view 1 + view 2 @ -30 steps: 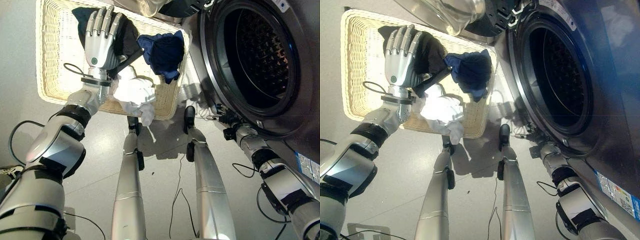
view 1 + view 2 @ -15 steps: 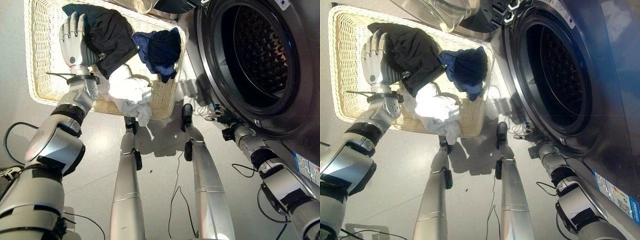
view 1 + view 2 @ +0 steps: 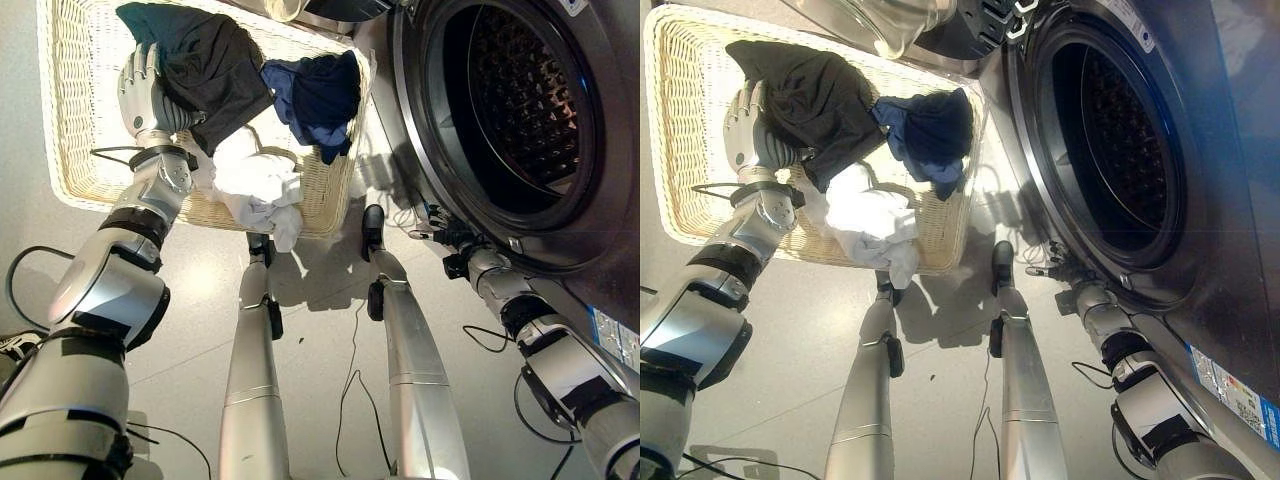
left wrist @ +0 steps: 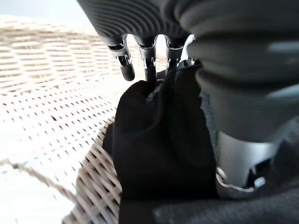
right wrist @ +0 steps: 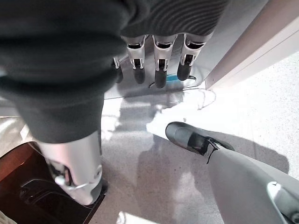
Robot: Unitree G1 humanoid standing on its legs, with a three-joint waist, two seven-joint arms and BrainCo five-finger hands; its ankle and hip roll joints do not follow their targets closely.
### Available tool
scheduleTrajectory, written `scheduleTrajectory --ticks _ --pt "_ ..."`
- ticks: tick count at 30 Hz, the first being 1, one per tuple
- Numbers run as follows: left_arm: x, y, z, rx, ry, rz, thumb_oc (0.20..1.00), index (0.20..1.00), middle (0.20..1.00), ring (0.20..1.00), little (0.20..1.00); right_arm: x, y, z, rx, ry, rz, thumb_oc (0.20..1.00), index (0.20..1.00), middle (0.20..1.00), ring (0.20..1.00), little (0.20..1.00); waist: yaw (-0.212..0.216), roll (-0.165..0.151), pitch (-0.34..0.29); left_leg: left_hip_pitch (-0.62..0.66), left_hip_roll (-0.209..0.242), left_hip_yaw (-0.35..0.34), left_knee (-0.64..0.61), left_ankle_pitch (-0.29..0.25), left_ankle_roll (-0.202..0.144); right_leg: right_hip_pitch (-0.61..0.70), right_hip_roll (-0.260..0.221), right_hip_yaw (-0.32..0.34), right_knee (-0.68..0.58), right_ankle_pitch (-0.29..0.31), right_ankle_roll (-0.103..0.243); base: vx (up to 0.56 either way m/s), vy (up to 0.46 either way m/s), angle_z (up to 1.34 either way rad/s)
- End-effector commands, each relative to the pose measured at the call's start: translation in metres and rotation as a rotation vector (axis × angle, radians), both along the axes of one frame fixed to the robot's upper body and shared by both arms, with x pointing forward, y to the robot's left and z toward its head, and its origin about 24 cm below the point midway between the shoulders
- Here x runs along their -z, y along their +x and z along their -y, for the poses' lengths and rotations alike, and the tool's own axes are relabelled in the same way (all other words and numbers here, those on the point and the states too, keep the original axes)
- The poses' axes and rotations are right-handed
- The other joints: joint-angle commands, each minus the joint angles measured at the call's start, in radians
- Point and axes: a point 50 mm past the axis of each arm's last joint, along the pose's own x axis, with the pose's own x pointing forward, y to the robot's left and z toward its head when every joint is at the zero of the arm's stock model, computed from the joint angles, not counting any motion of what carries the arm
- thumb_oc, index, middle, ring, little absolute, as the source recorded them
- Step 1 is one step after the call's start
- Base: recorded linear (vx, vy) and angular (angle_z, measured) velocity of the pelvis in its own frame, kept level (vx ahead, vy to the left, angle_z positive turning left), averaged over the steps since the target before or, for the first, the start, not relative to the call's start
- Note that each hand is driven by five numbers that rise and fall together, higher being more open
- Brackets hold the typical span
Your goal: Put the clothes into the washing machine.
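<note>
We are standing on a pale grey floor (image 3: 200, 300), facing down, with the washer (image 3: 520, 130) on our right, its door open and the perforated drum (image 3: 520, 100) showing dark inside. A wicker basket (image 3: 75, 130) is sitting on the floor to the left of the washer, and it is holding three garments: a black cloth (image 3: 205, 65) toward the far side, a navy cloth (image 3: 315, 95) lying inside by the rim nearest the washer, and a white cloth (image 3: 255, 185) hanging over the near rim. Our left hand (image 3: 145, 95) is reaching into the basket and is open at the black cloth: in the wrist view the fingers (image 4: 148, 60) are pointing down at a bunched fold of the cloth (image 4: 159, 140), with the thumb on the other side of the fold, so the fabric is sitting loose between them. The rest of the black cloth is spreading out past the hand over the basket weave, touching the navy cloth. Our right hand (image 3: 440, 225) is hanging low by the washer's front, just below the door opening; in its wrist view the fingers (image 5: 159, 70) are hanging relaxed and holding nothing.
</note>
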Motion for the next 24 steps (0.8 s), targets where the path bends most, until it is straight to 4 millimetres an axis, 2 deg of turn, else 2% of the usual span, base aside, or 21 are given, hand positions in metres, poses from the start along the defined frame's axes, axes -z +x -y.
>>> scheduleTrajectory --ticks 1,19,24 --pt "-0.024 -0.002 0.005 0.051 0.026 0.051 1.0 1.0 1.0 1.0 1.0 0.007 -0.007 0.005 -0.009 -0.014 0.001 1.0 1.0 1.0 1.0 1.0 0.02 -0.041 -0.019 -0.023 -0.048 -0.027 0.1 -0.055 0.055 0.036 0.034 -0.004 -0.091 0.099 0.061 0.0 0.0 0.0" --pt "-0.023 0.011 0.028 -0.023 0.39 -0.145 1.0 1.0 1.0 1.0 1.0 -0.008 0.002 0.006 -0.018 -0.043 0.02 1.0 1.0 1.0 1.0 1.0 -0.001 -0.048 -0.019 -0.043 -0.041 -0.011 0.083 -0.038 0.052 0.012 0.036 0.0 -0.115 0.124 0.065 0.0 0.0 0.0" --pt "-0.015 0.016 0.032 -0.072 0.506 -0.242 1.0 1.0 1.0 1.0 1.0 -0.013 0.005 0.002 -0.027 -0.049 0.031 1.0 1.0 1.0 1.0 1.0 -0.006 -0.047 -0.019 -0.045 -0.041 -0.004 0.073 -0.034 0.052 0.007 0.038 0.002 -0.125 0.13 0.067 0.0 0.0 0.0"
